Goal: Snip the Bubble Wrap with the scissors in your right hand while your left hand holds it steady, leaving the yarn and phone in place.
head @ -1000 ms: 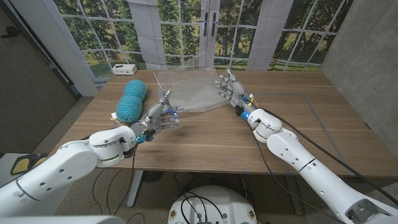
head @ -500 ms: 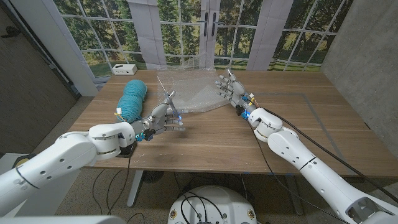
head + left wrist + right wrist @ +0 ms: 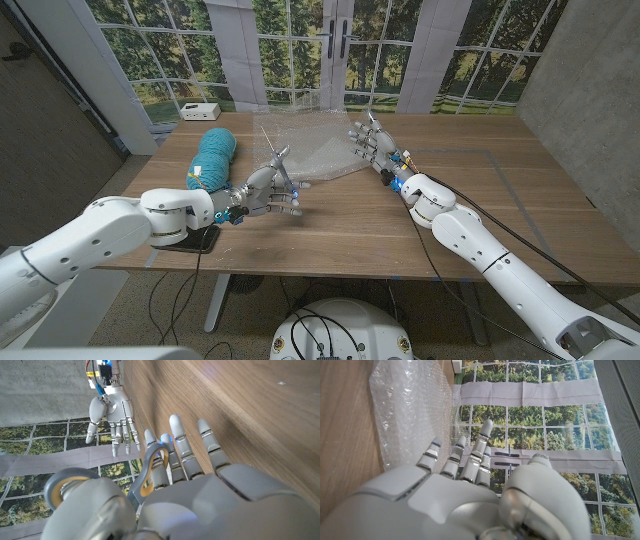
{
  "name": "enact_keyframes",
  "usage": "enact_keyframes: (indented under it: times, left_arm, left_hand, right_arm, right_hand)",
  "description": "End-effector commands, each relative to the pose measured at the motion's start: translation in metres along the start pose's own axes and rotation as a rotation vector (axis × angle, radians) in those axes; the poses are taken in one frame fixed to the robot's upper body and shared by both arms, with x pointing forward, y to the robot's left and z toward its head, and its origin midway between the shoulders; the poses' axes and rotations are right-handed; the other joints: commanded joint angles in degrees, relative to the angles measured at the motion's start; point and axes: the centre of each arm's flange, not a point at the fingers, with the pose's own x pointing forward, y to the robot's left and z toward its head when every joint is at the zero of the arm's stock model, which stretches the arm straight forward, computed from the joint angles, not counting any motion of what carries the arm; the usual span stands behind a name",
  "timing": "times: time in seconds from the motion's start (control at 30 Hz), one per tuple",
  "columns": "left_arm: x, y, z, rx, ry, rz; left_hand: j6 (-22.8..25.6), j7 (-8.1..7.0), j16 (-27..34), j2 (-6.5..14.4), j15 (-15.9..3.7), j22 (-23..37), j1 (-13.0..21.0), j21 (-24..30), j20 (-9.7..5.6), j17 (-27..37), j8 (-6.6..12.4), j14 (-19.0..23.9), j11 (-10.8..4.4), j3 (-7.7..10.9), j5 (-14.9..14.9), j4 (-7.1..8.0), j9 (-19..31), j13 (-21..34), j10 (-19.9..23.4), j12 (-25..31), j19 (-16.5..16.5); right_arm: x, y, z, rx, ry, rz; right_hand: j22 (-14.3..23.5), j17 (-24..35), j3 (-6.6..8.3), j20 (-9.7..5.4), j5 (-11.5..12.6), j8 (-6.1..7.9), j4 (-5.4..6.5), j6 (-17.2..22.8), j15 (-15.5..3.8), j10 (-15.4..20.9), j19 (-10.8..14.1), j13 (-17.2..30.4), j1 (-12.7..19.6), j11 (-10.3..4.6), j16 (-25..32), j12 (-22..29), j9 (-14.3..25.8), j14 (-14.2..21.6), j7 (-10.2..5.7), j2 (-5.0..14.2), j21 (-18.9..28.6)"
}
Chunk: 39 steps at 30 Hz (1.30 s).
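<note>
Fingers of the left hand (image 3: pixel 262 192) are stretched out with the scissors (image 3: pixel 277 160) hanging on them, a handle loop hooked over one of them and the thin blades sticking up past the fingertips. Those of the right hand (image 3: pixel 368 140) are spread and hold nothing. So the tool sits in the opposite hand from the one the task names.

The wooden table (image 3: pixel 350 220) is smooth, with a long straight grain. The bubble wrap (image 3: pixel 310 150) is a clear, crinkly, pimpled sheet between the two hands, just beyond the blade tips. Its right edge is at the right fingertips, though I can't tell if they press on it. The yarn (image 3: pixel 213 160) is a fat teal skein, soft and ribbed, just beyond the left wrist. A dark flat slab under the left forearm is probably the phone (image 3: pixel 198 240).

My guess is that this is the approach, with nothing cut yet. Next, the blades need tipping down to the sheet's near edge while the spread fingers pin it.
</note>
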Motion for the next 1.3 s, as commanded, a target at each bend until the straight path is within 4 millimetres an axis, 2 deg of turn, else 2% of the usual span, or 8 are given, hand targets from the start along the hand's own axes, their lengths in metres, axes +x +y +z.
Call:
enact_keyframes:
  times: [0.03,0.6,0.97,1.13,1.3]
  left_arm:
    - [0.000,-0.003,0.000,0.009,0.019,-0.069]
    - [0.001,-0.002,-0.005,0.014,0.030,-0.110]
    - [-0.004,-0.002,-0.003,0.023,0.024,-0.113]
    - [-0.006,-0.005,-0.004,0.022,0.018,-0.120]
    - [-0.010,-0.005,-0.006,0.019,0.016,-0.112]
  left_hand:
    - [-7.5,8.16,0.0,0.1,0.07,0.1,-0.6,-0.3,-0.09,0.2,-0.10,0.6,0.06,-0.21,0.7,0.35,-0.1,0.2,0.4,0.2,-0.1]
    - [-8.0,8.47,0.3,0.1,0.46,0.1,-1.6,-1.0,-0.10,0.9,-1.06,-0.1,0.34,-0.20,1.8,0.49,-1.2,0.7,0.0,0.5,0.1]
    - [-8.1,8.44,0.3,0.2,0.55,0.1,-2.0,-1.4,-0.09,0.9,-1.40,-0.2,0.40,-0.10,2.4,0.50,-1.8,0.7,-0.1,0.5,0.2]
    - [-8.2,8.35,0.2,0.3,0.48,0.1,-2.1,-1.6,-0.09,0.7,-1.50,0.0,0.44,-0.06,2.7,0.48,-2.1,0.7,0.0,0.6,0.3]
    - [-8.1,8.32,0.2,0.3,0.44,0.1,-2.1,-1.8,-0.09,0.6,-1.58,0.0,0.38,-0.03,2.9,0.44,-2.4,0.8,-0.1,0.6,0.3]
  right_arm:
    - [0.000,-0.003,0.000,-0.021,-0.004,-0.011]
    - [-0.004,-0.005,0.002,-0.107,-0.016,-0.023]
    - [-0.008,-0.005,0.005,-0.155,-0.033,-0.036]
    - [-0.009,-0.003,0.007,-0.214,-0.038,-0.030]
    - [-0.009,0.000,0.006,-0.244,-0.027,-0.028]
  right_hand:
    - [0.3,0.0,-0.14,0.15,0.3,0.19,-0.28,0.0,-6.63,0.4,-0.3,0.2,-0.1,0.06,0.4,-0.3,-0.1,0.6,0.05,-0.05,-0.2]
    - [0.3,-0.3,-0.12,0.14,0.3,-0.19,-0.57,-0.7,-6.18,-0.3,-0.5,0.5,-0.3,0.51,0.2,-0.8,-0.1,0.3,0.32,-0.13,-0.2]
    - [0.3,-0.6,0.00,0.14,0.3,-0.43,-0.80,-1.4,-5.69,-2.2,-0.7,0.8,-0.4,1.31,0.1,-1.8,-0.1,-0.3,0.27,0.02,-0.2]
    - [0.3,-0.9,1.19,0.04,0.4,-0.37,-1.73,-1.4,-5.72,-3.0,-0.4,1.1,1.3,1.17,-0.1,-2.4,-0.1,-0.8,0.02,1.34,-0.1]
    - [0.3,-1.1,1.50,0.06,0.4,-0.44,-2.22,-1.7,-5.80,-3.2,-0.3,1.2,2.0,0.70,-0.2,-2.7,-0.1,-1.0,-0.11,1.42,-0.1]
